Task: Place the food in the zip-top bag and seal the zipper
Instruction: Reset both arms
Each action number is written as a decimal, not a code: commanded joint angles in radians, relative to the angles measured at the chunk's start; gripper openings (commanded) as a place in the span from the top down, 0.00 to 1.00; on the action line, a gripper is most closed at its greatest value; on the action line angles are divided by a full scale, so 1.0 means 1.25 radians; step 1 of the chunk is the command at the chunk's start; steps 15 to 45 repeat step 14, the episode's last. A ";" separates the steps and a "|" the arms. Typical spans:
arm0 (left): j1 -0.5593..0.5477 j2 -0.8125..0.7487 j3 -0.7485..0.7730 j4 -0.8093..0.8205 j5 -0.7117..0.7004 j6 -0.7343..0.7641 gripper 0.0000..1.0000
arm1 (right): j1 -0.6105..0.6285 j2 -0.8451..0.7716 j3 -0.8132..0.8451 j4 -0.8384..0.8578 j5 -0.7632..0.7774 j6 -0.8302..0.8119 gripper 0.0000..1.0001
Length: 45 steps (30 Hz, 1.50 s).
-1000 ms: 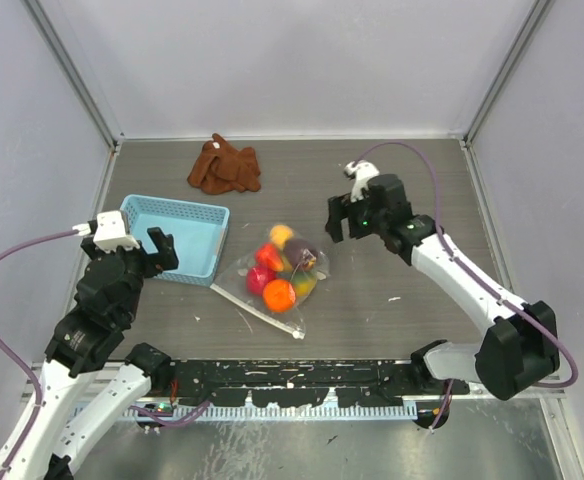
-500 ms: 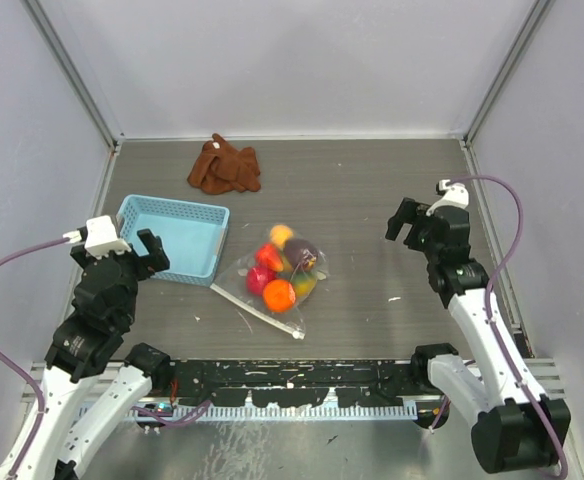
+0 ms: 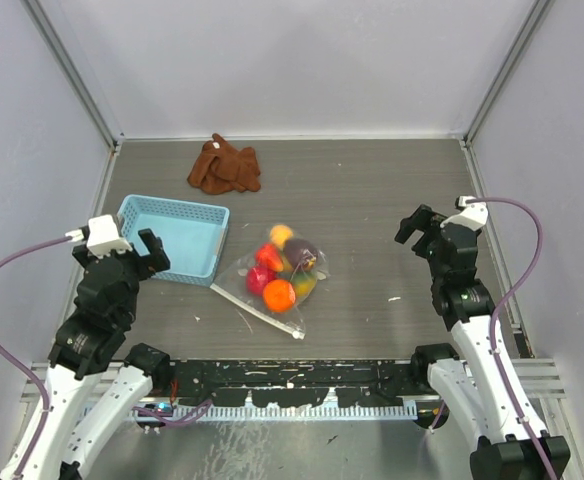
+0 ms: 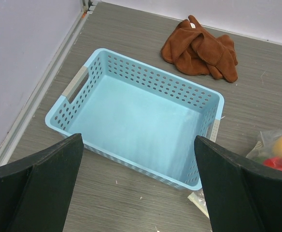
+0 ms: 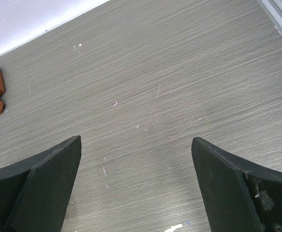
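Withdrawn farther from the basket (image 3: 172, 211), the right tool (image 3: 413, 226) is spread empty, like the left tool (image 4: 137, 145). Food (image 3: 280, 294) is held in the bag (image 3: 240, 270) beside the basket; the zipper (image 3: 257, 310) should be pinched end to end.

The zip-top bag (image 3: 240, 271) lies flat near the middle of the bench (image 3: 372, 190), clear and crinkled. The food sits bunched in it. The orange fruit (image 3: 279, 295) is nearest me, with the red fruits (image 3: 259, 279) to its left and behind. The dark purple piece (image 3: 302, 252) and the green-orange piece (image 3: 306, 286) lie on the right, and the yellow-orange fruit (image 3: 281, 234) is farthest from me. The zipper (image 3: 256, 312) is a pale strip slanting along the bag's near edge. I cannot tell whether it is pressed shut.
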 commanded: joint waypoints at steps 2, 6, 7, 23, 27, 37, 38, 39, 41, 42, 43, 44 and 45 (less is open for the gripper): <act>0.015 0.013 0.001 0.043 0.029 0.001 0.02 | -0.001 -0.034 -0.011 0.072 0.001 0.008 0.00; 0.021 0.016 0.001 0.044 0.037 0.000 0.02 | -0.002 -0.041 -0.013 0.075 -0.037 0.005 0.00; 0.021 0.017 0.001 0.044 0.039 -0.001 0.02 | -0.002 -0.040 -0.014 0.077 -0.041 0.005 0.00; 0.028 0.019 0.000 0.045 0.046 -0.003 0.02 | -0.001 -0.049 -0.022 0.088 -0.057 0.011 0.00; 0.028 0.019 0.000 0.045 0.046 -0.003 0.02 | -0.001 -0.049 -0.022 0.088 -0.057 0.011 0.00; 0.028 0.019 0.000 0.045 0.046 -0.003 0.02 | -0.001 -0.049 -0.022 0.088 -0.057 0.011 0.00; 0.028 0.019 0.000 0.045 0.046 -0.003 0.02 | -0.001 -0.049 -0.022 0.088 -0.057 0.011 0.00; 0.028 0.019 0.000 0.045 0.046 -0.003 0.02 | -0.001 -0.049 -0.022 0.088 -0.057 0.011 0.00; 0.028 0.019 0.000 0.045 0.046 -0.003 0.02 | -0.001 -0.049 -0.022 0.088 -0.057 0.011 0.00; 0.028 0.019 0.000 0.045 0.046 -0.003 0.02 | -0.001 -0.049 -0.022 0.088 -0.057 0.011 0.00; 0.028 0.019 0.000 0.045 0.046 -0.003 0.02 | -0.001 -0.049 -0.022 0.088 -0.057 0.011 0.00; 0.028 0.019 0.000 0.045 0.046 -0.003 0.02 | -0.001 -0.049 -0.022 0.088 -0.057 0.011 0.00; 0.028 0.019 0.000 0.045 0.046 -0.003 0.02 | -0.001 -0.049 -0.022 0.088 -0.057 0.011 0.00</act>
